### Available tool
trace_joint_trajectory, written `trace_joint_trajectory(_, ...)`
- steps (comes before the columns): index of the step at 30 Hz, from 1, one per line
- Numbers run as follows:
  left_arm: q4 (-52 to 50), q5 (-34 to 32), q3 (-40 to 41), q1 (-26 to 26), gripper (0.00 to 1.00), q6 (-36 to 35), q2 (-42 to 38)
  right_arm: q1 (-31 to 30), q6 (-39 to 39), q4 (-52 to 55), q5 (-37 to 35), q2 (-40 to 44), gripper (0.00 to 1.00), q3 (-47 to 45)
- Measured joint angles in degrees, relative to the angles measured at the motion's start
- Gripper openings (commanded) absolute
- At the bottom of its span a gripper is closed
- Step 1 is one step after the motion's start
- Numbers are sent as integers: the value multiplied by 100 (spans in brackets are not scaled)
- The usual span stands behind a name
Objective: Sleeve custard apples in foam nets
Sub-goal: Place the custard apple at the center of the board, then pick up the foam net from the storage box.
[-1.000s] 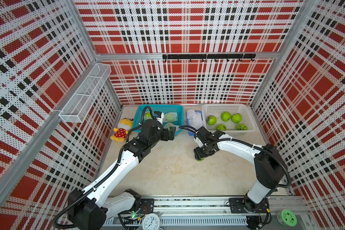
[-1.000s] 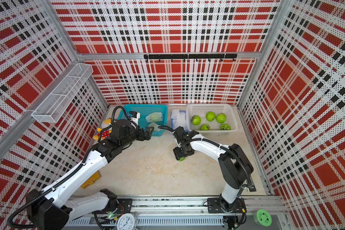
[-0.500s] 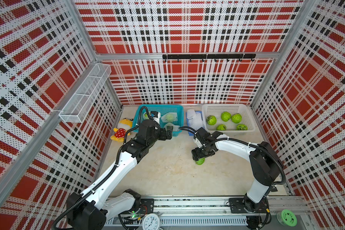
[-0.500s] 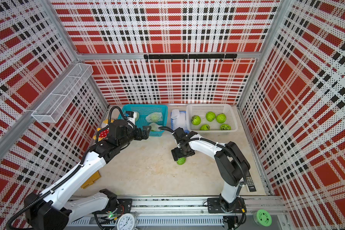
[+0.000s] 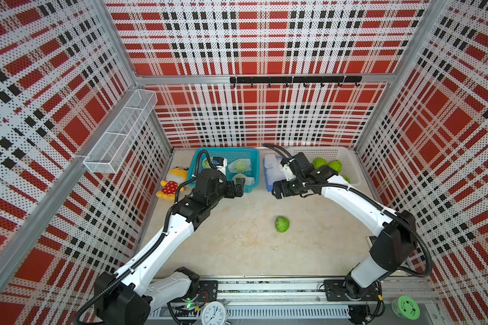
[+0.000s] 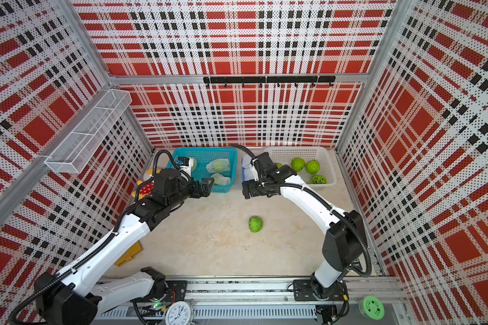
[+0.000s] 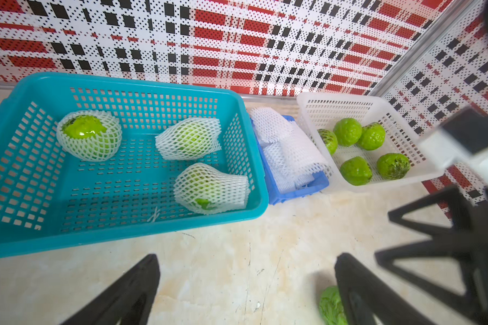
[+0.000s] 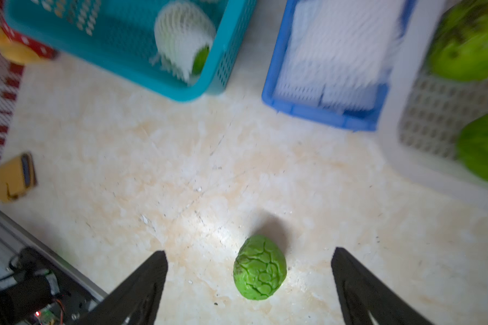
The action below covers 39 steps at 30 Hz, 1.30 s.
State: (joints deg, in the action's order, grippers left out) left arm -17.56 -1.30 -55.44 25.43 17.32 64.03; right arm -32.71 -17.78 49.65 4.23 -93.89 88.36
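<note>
One bare custard apple (image 5: 282,224) (image 6: 255,224) lies alone on the beige table, seen from the right wrist (image 8: 259,268) and at the left wrist view's edge (image 7: 330,306). My right gripper (image 5: 275,191) (image 8: 248,251) hangs open above and behind it, holding nothing. My left gripper (image 5: 238,187) (image 7: 245,257) is open and empty by the teal basket (image 5: 226,150), which holds three netted fruits (image 7: 189,138). Loose foam nets (image 5: 272,168) (image 7: 288,149) are stacked in a blue tray. Several bare custard apples (image 7: 347,132) sit in the white basket (image 5: 333,150).
A plush toy (image 5: 172,183) lies left of the teal basket, and a yellow object (image 6: 127,254) sits under the left arm. A wire shelf (image 5: 121,135) hangs on the left wall. A clock (image 5: 213,316) and a green disc (image 5: 406,308) sit on the front rail.
My right gripper opened, let go of the custard apple on the table and drew back up toward the trays. The left arm has barely moved.
</note>
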Motion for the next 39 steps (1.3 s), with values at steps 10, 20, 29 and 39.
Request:
trace_joint_trajectory(10,109,225,-223,48,100,46,455,610,44,503,-496,-1443,81,2610)
trace_joint_trajectory(20,321,262,-376,131,100,46,710,610,170,1102,-601,-3045,77,3357)
trace_joint_trajectory(29,431,267,-376,133,99,46,881,610,229,1189,-656,-3314,82,3967)
trace_joint_trajectory(39,474,282,-376,133,100,46,1019,734,-142,758,-243,-4105,77,5394)
